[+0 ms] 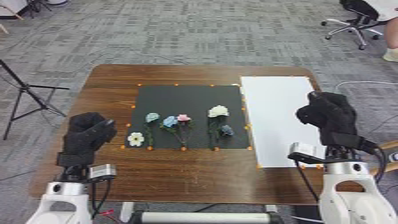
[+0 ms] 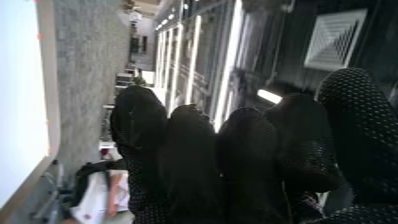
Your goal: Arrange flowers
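Six flowers (image 1: 218,111); room toward your mat (image 1: 182,97)'s far edge.
Your right hand (image 1: 330,112) is straight-fingered; left hand (image 1: 84,136), you can't tell.

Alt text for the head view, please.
White, blue and pink flowers lie on a black mat on a brown wooden table, with a white sheet right of the mat. The left robot hand is left of the mat; the right robot hand is by the sheet's right edge.

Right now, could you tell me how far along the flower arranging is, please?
The flowers are laid out on the black mat; nothing else looks done. The left robot hand and right robot hand seem to hold none. Arranging them, perhaps on the white board, probably remains.
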